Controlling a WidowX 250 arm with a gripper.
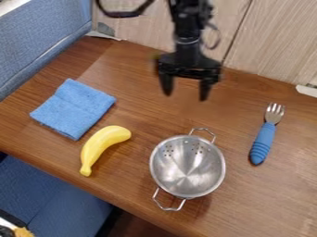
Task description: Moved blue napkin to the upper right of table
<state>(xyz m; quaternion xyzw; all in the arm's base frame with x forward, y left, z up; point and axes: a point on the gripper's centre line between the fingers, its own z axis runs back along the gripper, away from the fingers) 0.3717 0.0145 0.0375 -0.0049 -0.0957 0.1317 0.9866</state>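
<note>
Gripper (186,95): above far middle of table (266,194), fingers spread, holding nothing.
Blue napkin (73,109): at left, flat; left of gripper, slightly nearer.
Napkin's long axis: seems near-left to far-right.
Next reach: leftward, probably.

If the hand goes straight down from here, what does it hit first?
Probably the tabletop, just beyond the colander. How high the hand hangs is unclear from this angle.

Table (145,115): brown, wood-grained. Beyond far edge: pale wood-grain wall (278,41), dark slanting seam (236,34) noted. Along left edge: blue fabric-covered panel (40,39). Below near edge: blue seat (53,196), dark floor (133,223). Lighting soft.
</note>
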